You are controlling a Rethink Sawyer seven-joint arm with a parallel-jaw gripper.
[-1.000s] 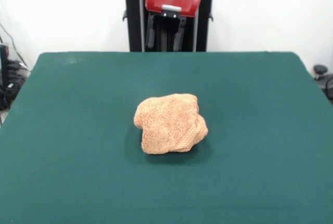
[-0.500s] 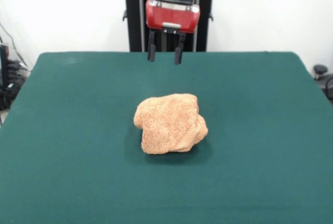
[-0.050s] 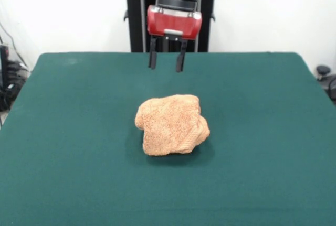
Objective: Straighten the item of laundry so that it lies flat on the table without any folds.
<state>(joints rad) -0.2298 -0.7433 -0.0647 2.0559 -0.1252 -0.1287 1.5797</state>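
Towel (image 3: 171,125) is bunched in 1 rounded heap near the middle of the table (image 3: 63,147), so nothing is flat yet. The gripper (image 3: 167,63) is held above and beyond the heap, empty, its 2 fingers spread, probably for a pinch from above. Against the earlier frame it is seen slightly lower; the towel is unchanged.

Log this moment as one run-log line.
gripper: open, above table | towel: bunched, untouched | flattening: not started

White wall (image 3: 273,11), cables (image 3: 8,87) at left edge
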